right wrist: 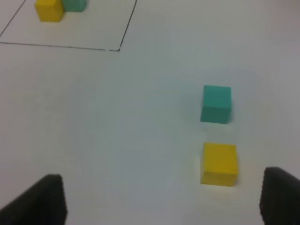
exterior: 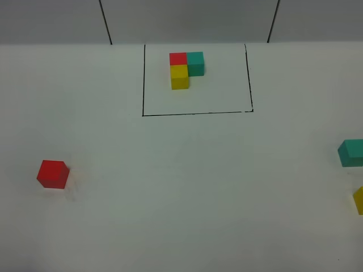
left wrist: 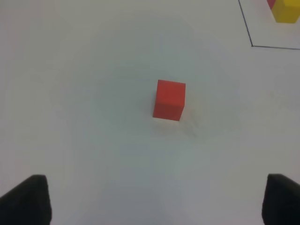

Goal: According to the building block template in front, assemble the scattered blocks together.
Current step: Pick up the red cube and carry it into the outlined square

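The building block template (exterior: 186,68) sits inside a black outlined rectangle at the back: red at the corner, teal beside it, yellow in front. A loose red block (exterior: 53,174) lies at the left; the left wrist view shows this red block (left wrist: 169,99) well ahead of my open left gripper (left wrist: 154,199), whose fingertips (left wrist: 28,199) stand wide apart. A teal block (exterior: 351,152) and a yellow block (exterior: 359,199) lie at the right edge. In the right wrist view the teal block (right wrist: 216,104) and the yellow block (right wrist: 219,163) lie ahead of my open right gripper (right wrist: 164,199). Neither gripper shows in the exterior view.
The black outline (exterior: 197,113) marks the template's area on the white table (exterior: 187,192). Two dark lines run up the grey back wall (exterior: 105,22). The template's yellow cube (left wrist: 286,11) shows at a corner of the left wrist view.
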